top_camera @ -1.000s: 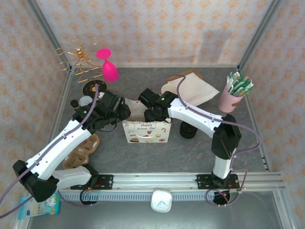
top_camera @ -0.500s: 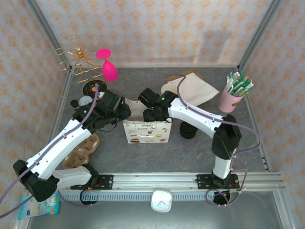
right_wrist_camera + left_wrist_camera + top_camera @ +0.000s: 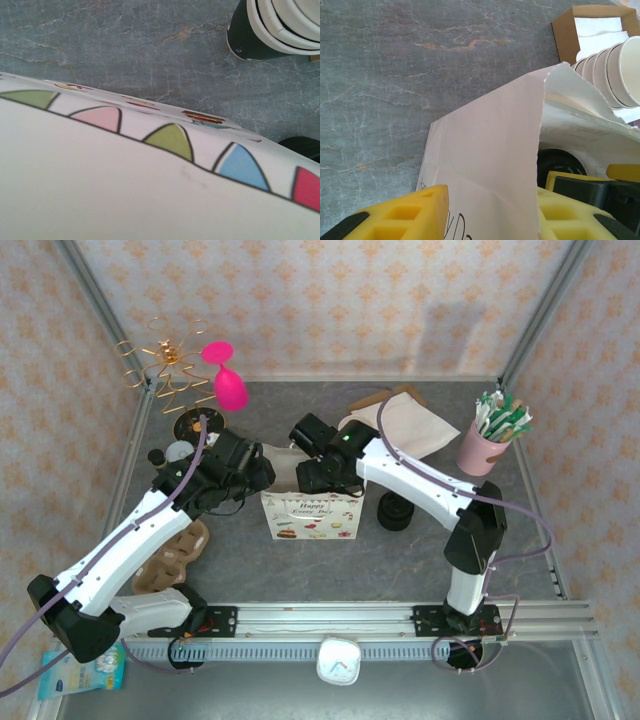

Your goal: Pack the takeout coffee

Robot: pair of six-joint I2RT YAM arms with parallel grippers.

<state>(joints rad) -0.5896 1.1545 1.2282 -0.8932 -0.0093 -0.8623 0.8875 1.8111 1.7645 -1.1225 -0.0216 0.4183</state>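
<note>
Coffee in the bag, arms at its mouth

Inside the bag [image 3: 485, 165] a round black lid [image 3: 559, 162] shows, the cup under it hidden. Left gripper [image 3: 490, 215] pinches the bag's wall; right gripper [image 3: 312, 472] is over the bag's mouth, its fingers open. Grey marbled table [image 3: 420, 560], patterned walls. A cup stack [image 3: 612, 75] is cut off at the edge.

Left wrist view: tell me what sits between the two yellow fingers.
The gift bag's torn white paper wall stands between the left gripper's yellow fingers, seen in the left wrist view.
</note>
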